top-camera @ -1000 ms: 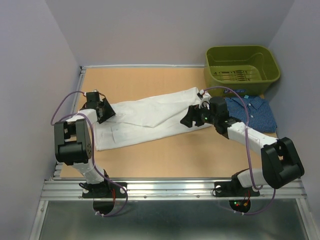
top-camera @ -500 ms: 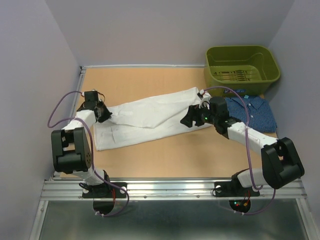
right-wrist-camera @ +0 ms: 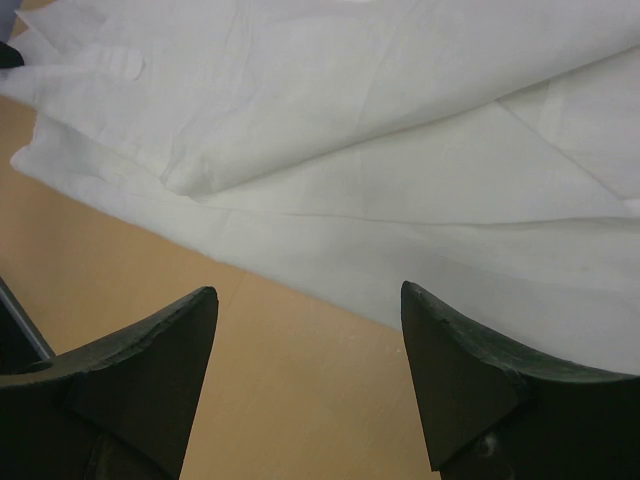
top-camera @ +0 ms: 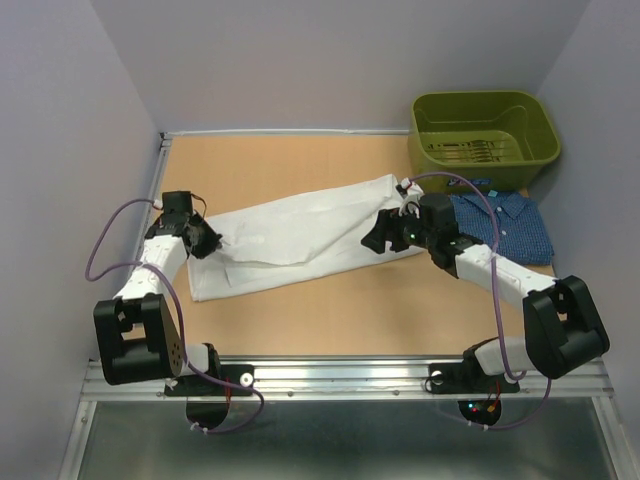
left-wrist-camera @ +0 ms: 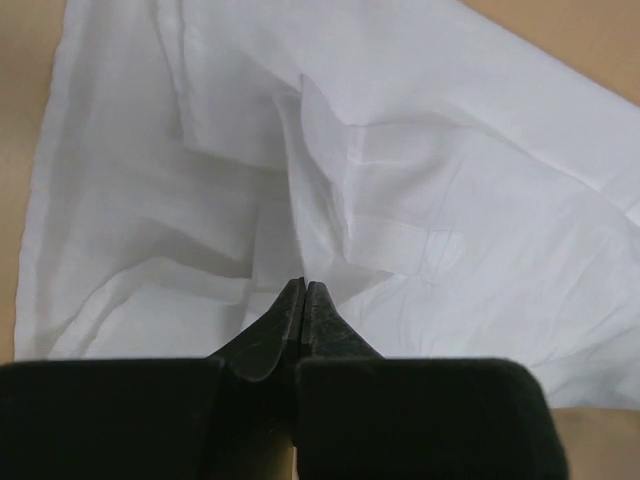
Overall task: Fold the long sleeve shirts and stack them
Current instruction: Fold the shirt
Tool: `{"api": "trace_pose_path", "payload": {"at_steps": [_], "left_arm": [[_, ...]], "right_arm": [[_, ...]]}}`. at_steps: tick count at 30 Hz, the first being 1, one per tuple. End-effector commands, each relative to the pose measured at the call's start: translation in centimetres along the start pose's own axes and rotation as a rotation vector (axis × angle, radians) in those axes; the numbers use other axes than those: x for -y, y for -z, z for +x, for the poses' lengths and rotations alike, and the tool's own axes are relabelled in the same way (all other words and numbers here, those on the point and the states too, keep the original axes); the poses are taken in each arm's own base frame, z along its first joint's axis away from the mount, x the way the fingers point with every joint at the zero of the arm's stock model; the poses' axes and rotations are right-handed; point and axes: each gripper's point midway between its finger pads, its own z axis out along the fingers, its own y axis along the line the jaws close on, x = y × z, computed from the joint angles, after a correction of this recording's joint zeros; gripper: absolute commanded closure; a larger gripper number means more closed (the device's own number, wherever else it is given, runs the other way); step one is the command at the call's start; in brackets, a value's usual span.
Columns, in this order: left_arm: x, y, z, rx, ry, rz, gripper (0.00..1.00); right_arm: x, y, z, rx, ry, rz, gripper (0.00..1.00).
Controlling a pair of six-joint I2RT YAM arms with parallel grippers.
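White shirt [left-wrist-camera: 420,150] cloth is pinched tight by the left gripper [left-wrist-camera: 303,288]. The right gripper [right-wrist-camera: 308,292] gapes open, hem [right-wrist-camera: 345,280] just ahead. I'd grab that hem before lifting anything.

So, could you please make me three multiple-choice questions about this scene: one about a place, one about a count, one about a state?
1. Where does the blue shirt lie?
A) on the table, next to the green bin
B) inside the bin
C) at the far left of the table

2. How many shirts are in view?
A) one
B) two
C) three

3. In what state is the right gripper?
A) shut on the blue shirt
B) shut on nothing
C) open, over the edge of the white shirt

Answers:
1 A: the top view shows it flat on the right side of the table, at the bin's near side.
2 B: one is white and one is blue.
3 C: its fingers stand wide apart, with white cloth and bare table between them.
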Motion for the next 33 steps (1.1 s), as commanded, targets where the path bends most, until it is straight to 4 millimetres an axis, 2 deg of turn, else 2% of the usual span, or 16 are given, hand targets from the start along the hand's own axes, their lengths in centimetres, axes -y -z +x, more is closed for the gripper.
{"api": "trace_pose_path", "payload": {"at_steps": [1, 5, 6, 10, 13, 15, 18, 19, 21, 22, 25, 26, 28, 29, 31, 33], "left_arm": [[-3.1, -0.4, 1.6, 0.023, 0.04, -0.113, 0.88], [-5.4, -0.1, 0.1, 0.128, 0.068, -0.232, 0.71], [-5.7, 0.3, -0.7, 0.162, 0.074, -0.255, 0.57], [-4.4, 2.5, -3.7, 0.278, 0.084, -0.226, 0.15], [-2.4, 4.6, -5.6, 0.343, 0.062, -0.156, 0.06], [-1.1, 5.6, -5.7, 0.361, 0.022, -0.108, 0.06], [1.5, 6.6, -5.0, 0.366, -0.013, -0.023, 0.1], [3.8, 6.6, -3.6, 0.341, -0.036, 0.049, 0.13], [5.6, 6.1, -1.3, 0.296, -0.056, 0.111, 0.2], [5.7, 5.6, -0.5, 0.28, -0.043, 0.121, 0.3], [4.9, 3.1, 1.3, 0.24, 0.02, 0.113, 0.5], [3.7, 1.7, 2.3, 0.215, 0.053, 0.071, 0.54], [2.6, 0.5, 2.3, 0.24, 0.085, 0.032, 0.62], [2.2, 0.0, 2.4, 0.247, 0.104, 0.019, 0.65], [1.6, -1.2, 2.0, 0.268, 0.157, -0.001, 0.71], [0.3, -2.6, 2.6, 0.247, 0.207, -0.037, 0.72]], "right_arm": [[-0.5, 0.4, -0.3, 0.042, 0.026, -0.011, 0.21], [-0.8, 0.3, -0.8, 0.049, 0.025, -0.019, 0.21], [-0.9, 0.3, -0.8, 0.046, 0.023, -0.023, 0.21], [-1.9, -0.4, -1.6, 0.039, 0.012, -0.064, 0.21], [-3.5, -1.7, -2.3, 0.029, 0.018, -0.099, 0.21], [-4.7, -2.9, -2.1, 0.008, 0.014, -0.121, 0.21], [-7.5, -4.2, -3.6, 0.029, -0.012, -0.199, 0.21], [-8.7, -5.2, -3.8, 0.04, -0.017, -0.241, 0.21], [-11.3, -5.9, -4.4, 0.05, -0.075, -0.318, 0.21], [-12.1, -6.3, -4.6, 0.055, -0.093, -0.349, 0.21], [-14.8, -8.5, -4.8, 0.058, -0.141, -0.446, 0.21], [-15.0, -9.7, -4.4, 0.04, -0.161, -0.451, 0.21], [-16.6, -10.6, -3.8, 0.037, -0.157, -0.489, 0.21], [-16.3, -11.8, -2.7, 0.015, -0.174, -0.483, 0.21], [-17.3, -12.6, -2.4, 0.02, -0.194, -0.522, 0.21], [-16.7, -14.0, -1.0, -0.006, -0.232, -0.514, 0.21]]}}
